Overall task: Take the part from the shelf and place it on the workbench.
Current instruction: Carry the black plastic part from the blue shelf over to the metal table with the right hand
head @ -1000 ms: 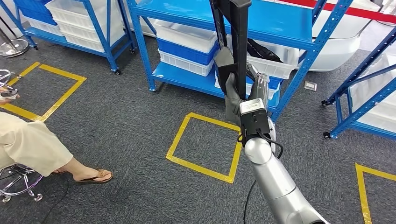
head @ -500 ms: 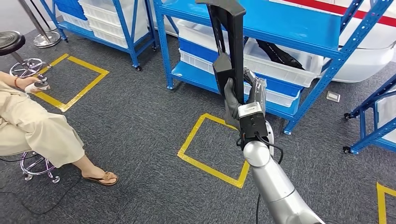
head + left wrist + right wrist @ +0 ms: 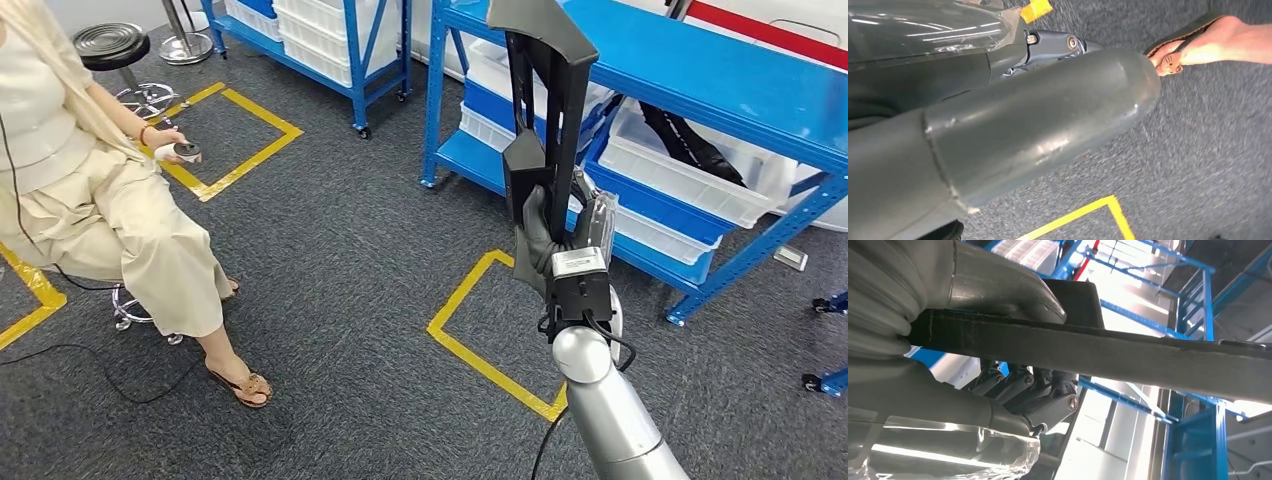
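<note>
A long black part point(image 3: 565, 110) with an angled head stands upright in front of me, and my right hand point(image 3: 560, 235) grips its lower end at about chest height. In the right wrist view the part point(image 3: 1148, 357) runs as a dark bar across the picture, with the right hand's thumb point(image 3: 998, 285) pressed over it and the dark fingers wrapped beneath. My left hand point(image 3: 1023, 125) hangs over the grey carpet with nothing in it and its thumb stretched out.
A blue shelf rack point(image 3: 700, 75) with white bins point(image 3: 680, 170) stands just behind the part. A person point(image 3: 100, 200) sits on a stool at the left, one sandalled foot point(image 3: 245, 385) stretched toward me. A yellow tape square point(image 3: 480, 330) marks the carpet, and a second rack point(image 3: 350, 40) stands far left.
The whole picture has shifted: the camera has turned left, so the rack lies further right and the seated person fills the left. My right hand still holds the part upright.
</note>
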### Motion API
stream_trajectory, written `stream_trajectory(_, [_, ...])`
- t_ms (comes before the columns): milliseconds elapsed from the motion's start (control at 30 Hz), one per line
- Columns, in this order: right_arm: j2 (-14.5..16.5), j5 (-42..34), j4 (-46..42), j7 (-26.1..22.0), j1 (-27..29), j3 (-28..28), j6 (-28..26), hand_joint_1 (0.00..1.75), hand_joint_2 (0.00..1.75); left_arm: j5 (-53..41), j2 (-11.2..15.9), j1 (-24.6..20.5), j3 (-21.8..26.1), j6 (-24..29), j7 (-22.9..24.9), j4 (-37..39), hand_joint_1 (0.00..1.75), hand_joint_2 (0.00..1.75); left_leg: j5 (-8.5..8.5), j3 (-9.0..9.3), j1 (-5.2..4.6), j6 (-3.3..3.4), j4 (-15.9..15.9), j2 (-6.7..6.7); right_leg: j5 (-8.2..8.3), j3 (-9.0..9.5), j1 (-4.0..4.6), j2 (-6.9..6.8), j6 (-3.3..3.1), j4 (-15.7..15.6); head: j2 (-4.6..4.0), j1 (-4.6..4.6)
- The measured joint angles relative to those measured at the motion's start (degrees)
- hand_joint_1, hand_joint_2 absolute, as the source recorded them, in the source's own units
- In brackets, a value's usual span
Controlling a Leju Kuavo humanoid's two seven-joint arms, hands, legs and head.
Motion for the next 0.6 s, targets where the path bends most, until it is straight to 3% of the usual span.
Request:
stream_trajectory(33, [-0.29,0.0,-0.36,0.01,0.33,-0.18,-0.1,1.75,1.75,0.01,-0.03,-0.02,-0.11,-0.13,0.06,0.04,0.0,0.0,0.03,0.02,-0.16,0.05,0.0,-0.73,1.84,1.77,0.2,0.78,0.03,-4.15,0.0,0.01])
stream_trajectory(100, [-0.75,0.01,-1.03,0.01,0.7,-0.45,-0.16,1.75,1.75,0.01,-0.15,-0.1,-0.32,-0.2,0.14,0.09,0.0,0.0,0.09,-0.06,-0.41,0.02,0.06,-1.9,4.76,4.83,0.63,2.7,-0.65,-11.15,0.0,-0.03])
stream_trajectory(133, [-0.94,0.01,-1.27,0.01,0.77,-0.56,-0.17,1.75,1.75,0.01,-0.21,-0.12,-0.39,-0.21,0.18,0.11,0.0,0.0,0.15,-0.18,-0.43,-0.07,0.08,-2.36,5.53,5.63,0.85,3.34,-1.14,-12.96,0.0,-0.02])
stream_trajectory(200, [-1.11,0.04,-1.59,0.03,0.88,-0.69,-0.19,1.75,1.75,0.01,-0.24,-0.09,-0.47,-0.22,0.24,0.17,0.0,0.0,0.33,-0.4,-0.44,-0.48,-0.02,-3.13,5.98,6.0,0.98,2.74,-1.91,-13.62,0.0,0.06])
stream_trajectory(233, [-1.13,0.09,-1.75,0.1,0.91,-0.68,-0.22,1.75,1.75,0.01,-0.2,-0.07,-0.5,-0.21,0.27,0.19,0.0,0.0,0.24,-0.55,-0.47,-0.72,0.13,-2.79,6.17,6.21,0.72,2.21,-2.21,-13.9,0.0,0.06])
stream_trajectory(300, [-1.18,0.24,-2.21,0.36,1.07,-0.66,-0.34,1.75,1.75,0.01,-0.1,-0.17,-0.55,-0.2,0.39,0.21,0.0,0.0,-1.52,-1.74,-0.65,-1.27,2.68,-0.27,6.44,6.7,0.09,1.02,-3.1,-14.57,0.0,-0.07])
stream_trajectory(367, [-1.37,0.32,-2.61,0.73,1.23,-0.67,-0.48,1.75,1.75,0.01,-0.03,-0.37,-0.58,-0.22,0.64,0.21,0.0,0.0,-5.07,-4.97,-0.36,-1.92,9.26,2.39,6.35,6.96,0.07,-0.18,-3.75,-14.73,0.0,-0.19])
stream_trajectory(433, [-1.63,0.34,-2.85,1.24,1.3,-0.69,-0.51,1.75,1.75,0.01,-0.03,-0.55,-0.61,-0.26,1.0,0.21,0.0,0.0,-7.12,-8.16,0.33,-2.62,15.29,3.14,6.25,6.97,0.08,-1.4,-3.88,-14.71,0.0,-0.22])
stream_trajectory(467, [-1.75,0.44,-2.99,1.56,1.3,-0.69,-0.48,1.75,1.75,0.01,-0.02,-0.65,-0.62,-0.28,1.2,0.21,0.0,0.0,-6.69,-8.44,0.68,-2.95,15.7,3.39,6.21,6.97,0.05,-1.99,-3.82,-14.69,0.0,-0.24])
stream_trajectory(500, [-1.85,0.64,-3.16,1.94,1.25,-0.69,-0.45,1.75,1.75,0.01,-0.01,-0.8,-0.63,-0.3,1.4,0.2,0.0,0.0,-5.3,-7.49,1.0,-3.24,13.82,3.74,6.12,7.02,-0.02,-2.53,-3.68,-14.67,0.01,-0.25])
stream_trajectory(567, [-2.04,1.33,-3.71,2.83,0.93,-0.7,-0.42,1.75,1.75,0.01,-0.02,-1.39,-0.72,-0.31,1.8,0.18,0.0,0.0,-1.96,-3.3,1.29,-3.56,6.18,5.54,5.77,7.15,0.02,-3.49,-3.13,-14.44,0.01,-0.29])
stream_trajectory(600, [-2.24,1.67,-4.08,3.24,0.67,-0.76,-0.41,1.75,1.75,0.01,-0.09,-1.81,-0.84,-0.31,1.98,0.17,0.0,0.0,-0.95,-1.57,1.23,-3.41,3.02,6.25,5.54,7.15,0.21,-3.89,-2.74,-14.27,0.01,-0.28])
